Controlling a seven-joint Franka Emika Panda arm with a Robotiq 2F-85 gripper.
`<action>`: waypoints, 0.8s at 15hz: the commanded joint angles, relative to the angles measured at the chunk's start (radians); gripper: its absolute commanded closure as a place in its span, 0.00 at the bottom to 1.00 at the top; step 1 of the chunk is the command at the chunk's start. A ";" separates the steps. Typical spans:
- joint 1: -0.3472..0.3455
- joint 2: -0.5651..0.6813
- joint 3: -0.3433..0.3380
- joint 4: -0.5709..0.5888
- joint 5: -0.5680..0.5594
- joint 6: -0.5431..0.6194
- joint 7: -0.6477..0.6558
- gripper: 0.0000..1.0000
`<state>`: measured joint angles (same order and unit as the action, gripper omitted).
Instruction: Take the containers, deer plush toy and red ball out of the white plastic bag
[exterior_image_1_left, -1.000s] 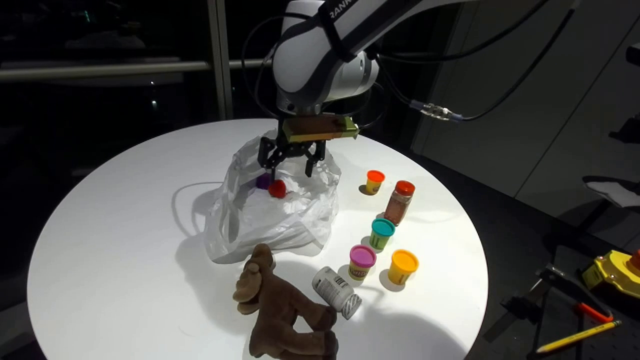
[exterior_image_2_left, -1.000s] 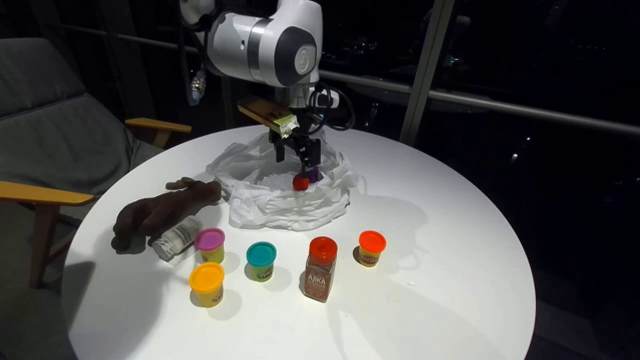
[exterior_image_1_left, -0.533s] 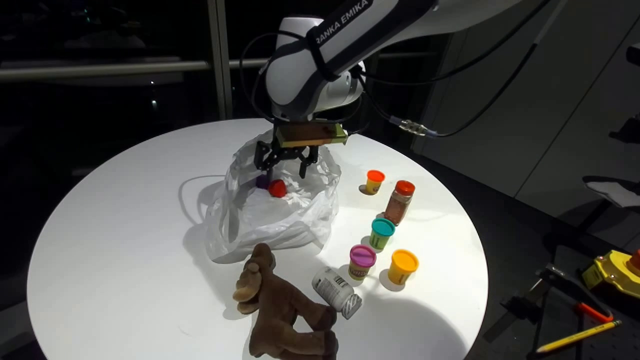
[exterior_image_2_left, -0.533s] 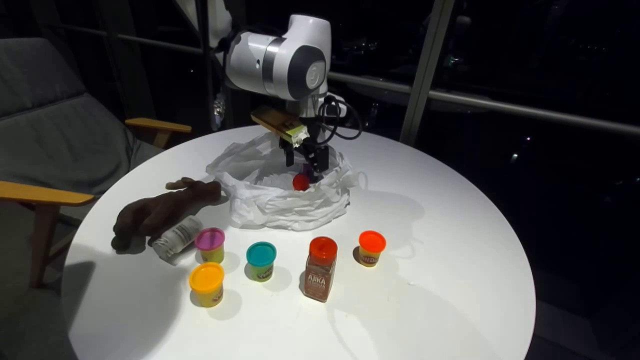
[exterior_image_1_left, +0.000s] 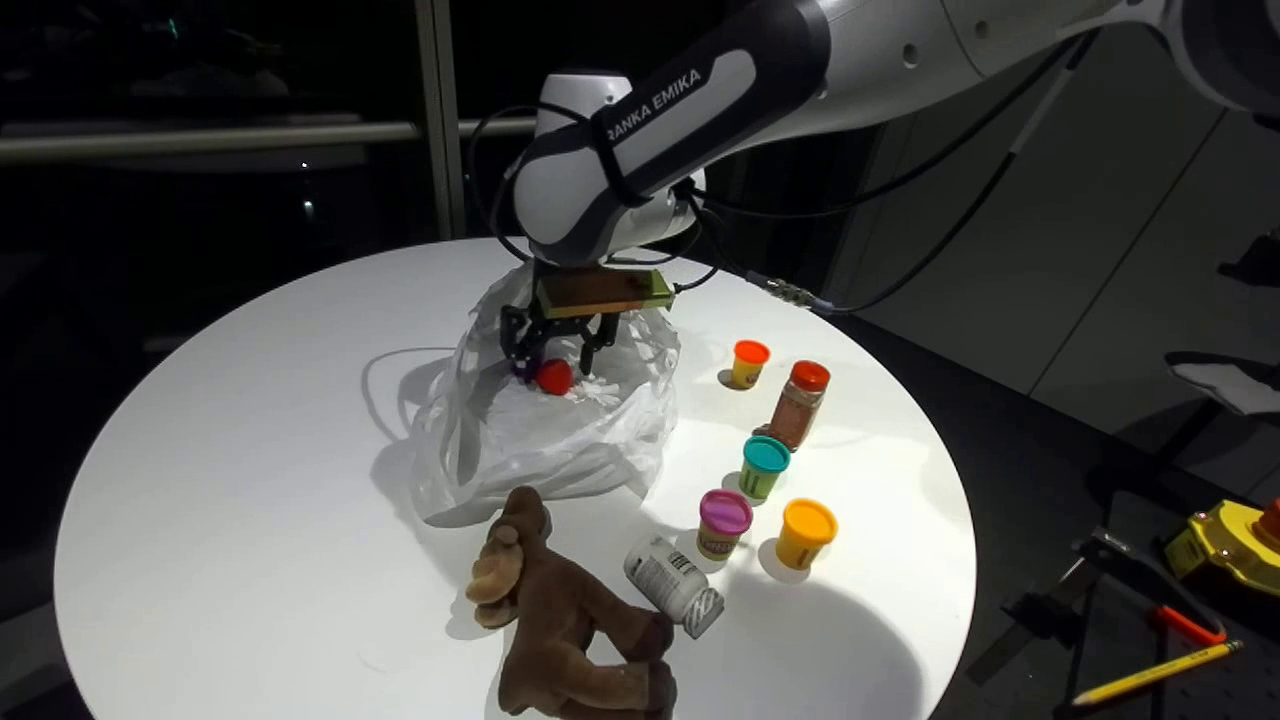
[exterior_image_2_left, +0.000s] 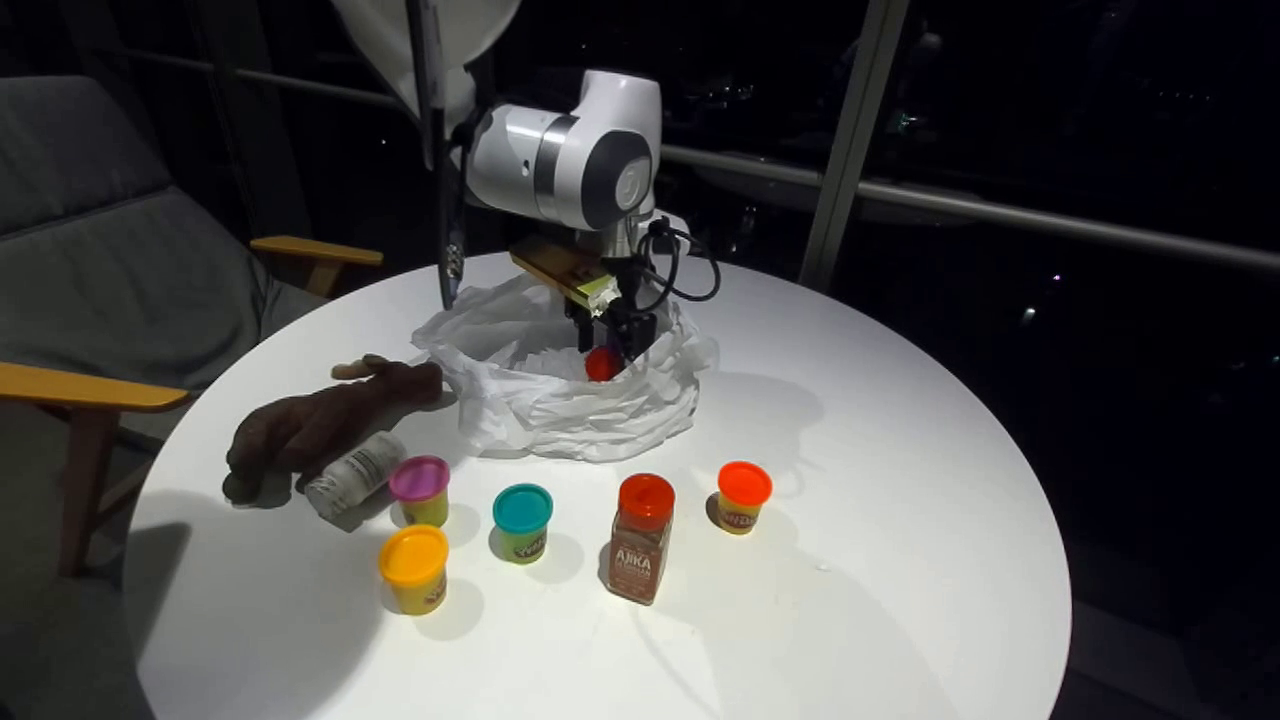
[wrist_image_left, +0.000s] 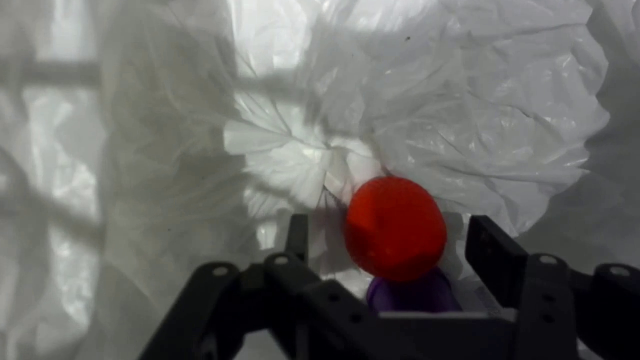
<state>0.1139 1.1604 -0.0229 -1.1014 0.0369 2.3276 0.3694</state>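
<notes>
1. Ball (wrist_image_left: 394, 227), red: I find it low inside the white plastic bag (exterior_image_1_left: 560, 450), beside a bunch of gathered film.
2. Purple container (wrist_image_left: 415, 296): in the bag too, just beside the ball and partly hidden in the wrist view; whether the two touch, I cannot tell.
3. Hand (wrist_image_left: 388, 230): I have it down in the bag's mouth, jaws wide, one to each side of the ball. The wrist view shows me a gap on both sides.
4. White plastic bag: crumpled, mouth facing up, standing on the round white counter (exterior_image_1_left: 250, 500).
5. Deer plush toy (exterior_image_1_left: 562, 610): outside the bag, lying on its side, one end close to the film; contact I cannot confirm.
6. Pale grey bottle (exterior_image_1_left: 668, 578): outside, lying down, between the toy and the purple-lidded tub (exterior_image_1_left: 722, 523).
7. Upright on the counter: that tub, the yellow tub (exterior_image_1_left: 805, 535), the teal-lidded tub (exterior_image_1_left: 763, 467) and the orange-lidded tub (exterior_image_1_left: 749, 364). I note the red-lidded jar (exterior_image_2_left: 640, 545), with reddish-brown contents, standing between the last two in both exterior views.
8. Off the counter: a grey armchair (exterior_image_2_left: 110, 250) with wooden arms in an exterior view; a yellow pencil (exterior_image_1_left: 1158, 674) in an exterior view.
</notes>
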 joint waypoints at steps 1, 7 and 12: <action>0.010 0.058 -0.014 0.115 0.006 -0.035 0.012 0.49; 0.026 0.045 -0.028 0.123 -0.004 -0.043 0.028 0.77; 0.046 -0.100 -0.027 -0.033 -0.004 -0.062 0.056 0.77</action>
<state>0.1380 1.1803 -0.0396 -1.0199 0.0368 2.2960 0.3923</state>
